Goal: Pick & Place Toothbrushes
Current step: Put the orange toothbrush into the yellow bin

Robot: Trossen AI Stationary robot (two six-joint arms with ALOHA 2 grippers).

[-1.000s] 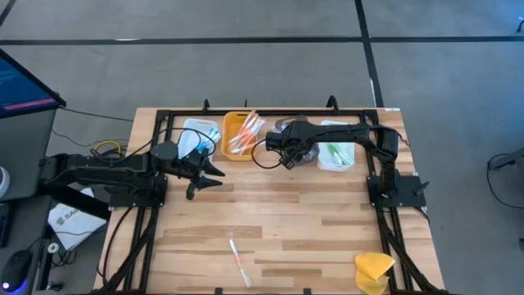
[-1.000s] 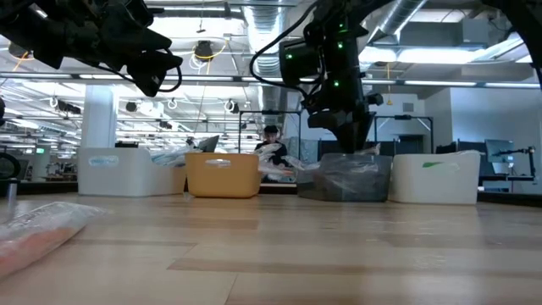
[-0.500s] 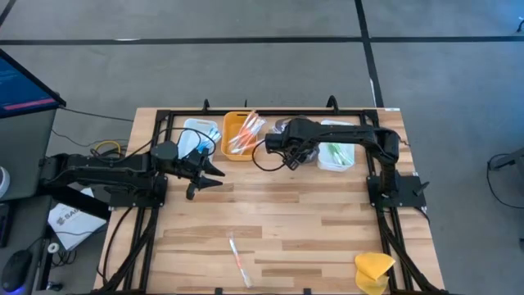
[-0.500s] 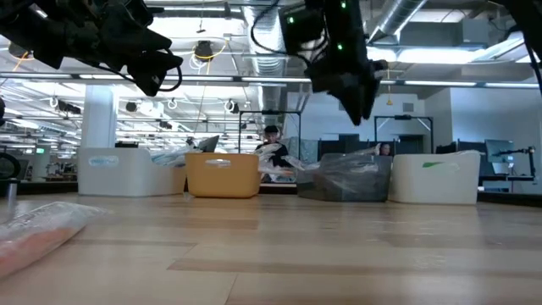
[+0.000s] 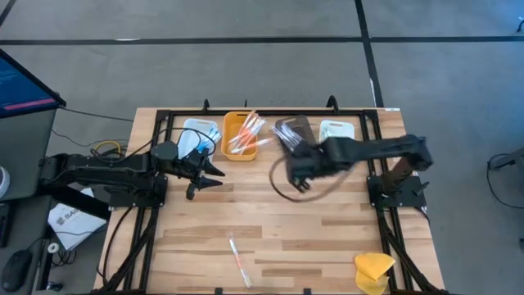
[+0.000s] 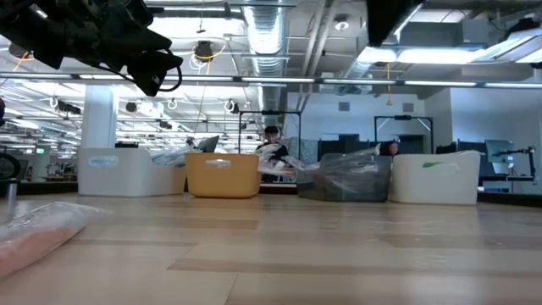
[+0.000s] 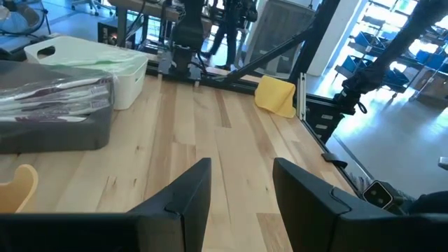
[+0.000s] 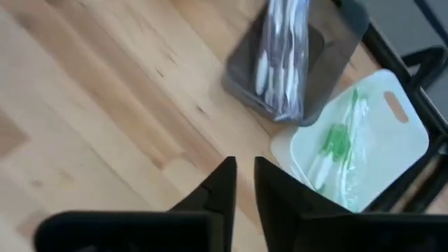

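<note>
Toothbrushes lie in four trays along the far edge of the table, and one wrapped toothbrush [image 5: 239, 259] lies alone near the front edge. The right gripper [image 8: 241, 183] holds nothing; its two dark fingers stand almost together, with only a narrow gap between them. It hangs above bare wood just in front of the dark tray [image 8: 297, 66], which holds clear-wrapped brushes, and near the white tray [image 8: 378, 133], which holds green-handled ones. The left gripper [image 7: 241, 189] is also empty, its fingers parted with a clear gap, and it hangs over the table just in front of the left white tray [image 5: 201, 135], whose brushes have blue handles. Next to that tray sits the orange tray [image 5: 239, 135] with orange and white brushes, some sticking out over its rim. In the low view the wrapped toothbrush shows as a blurred pinkish bundle at the near left. A yellow sponge-like lump [image 5: 374, 269] rests at the front right corner of the table [image 5: 311, 221].
</note>
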